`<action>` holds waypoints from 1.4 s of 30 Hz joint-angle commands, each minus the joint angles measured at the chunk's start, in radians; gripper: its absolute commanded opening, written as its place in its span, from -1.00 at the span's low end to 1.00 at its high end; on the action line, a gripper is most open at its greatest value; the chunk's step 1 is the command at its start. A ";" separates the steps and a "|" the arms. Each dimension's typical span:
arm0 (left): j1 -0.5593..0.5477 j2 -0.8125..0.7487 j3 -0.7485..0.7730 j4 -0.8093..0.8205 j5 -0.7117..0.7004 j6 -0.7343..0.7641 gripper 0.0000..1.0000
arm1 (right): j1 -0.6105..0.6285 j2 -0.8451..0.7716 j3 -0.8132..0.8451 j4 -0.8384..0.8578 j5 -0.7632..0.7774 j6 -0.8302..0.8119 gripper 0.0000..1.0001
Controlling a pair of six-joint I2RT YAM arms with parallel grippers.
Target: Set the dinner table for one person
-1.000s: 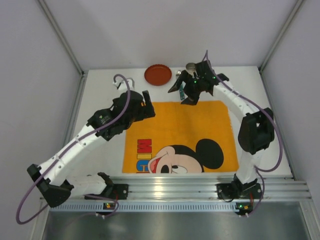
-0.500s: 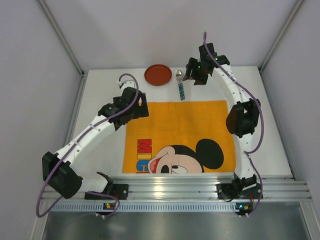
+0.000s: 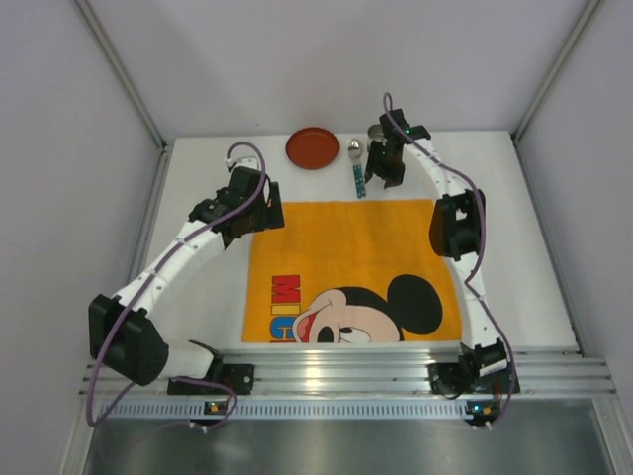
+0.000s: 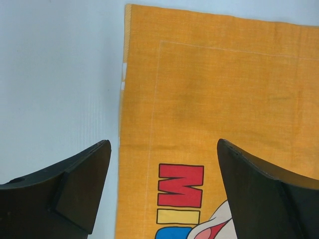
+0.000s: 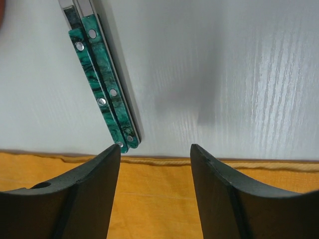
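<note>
The white dinner table (image 3: 514, 218) holds an orange Mickey Mouse placemat (image 3: 356, 247). A red plate (image 3: 313, 148) lies behind the mat. Green-handled cutlery (image 3: 360, 180) lies to its right, a spoon bowl at the far end. A metal cup (image 3: 375, 133) is partly hidden by the right arm. My right gripper (image 3: 386, 176) is open and empty, just right of the cutlery. In the right wrist view it (image 5: 155, 149) hangs over the mat's far edge, with two green handles (image 5: 102, 84) ahead on the left. My left gripper (image 4: 163, 144) is open and empty over the mat's left edge (image 4: 122, 99).
A ribbed aluminium rail (image 3: 336, 371) runs along the near edge by the arm bases. Pale lilac walls close in the left, right and back. Bare white tabletop (image 4: 55, 74) lies left of the mat and also to its right (image 3: 504, 267).
My left gripper has drawn back and left to the mat's far left corner. My right gripper swung back toward the cup, then came forward beside the cutlery, which has not moved.
</note>
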 commanded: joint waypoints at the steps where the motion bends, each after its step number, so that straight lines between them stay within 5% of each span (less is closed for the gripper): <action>1: 0.015 0.091 0.118 -0.015 0.026 0.015 0.83 | 0.036 0.014 0.049 0.004 0.091 -0.064 0.16; 21: 0.041 0.283 0.312 -0.104 0.059 0.033 0.79 | 0.114 0.172 0.182 0.087 0.137 -0.086 0.22; 36: 0.088 0.234 0.241 -0.072 0.070 0.089 0.79 | 0.202 0.187 0.162 0.004 0.312 -0.193 -0.49; 42: 0.090 0.182 0.224 -0.059 0.041 0.138 0.80 | 0.208 0.221 0.190 0.012 0.349 -0.218 -0.94</action>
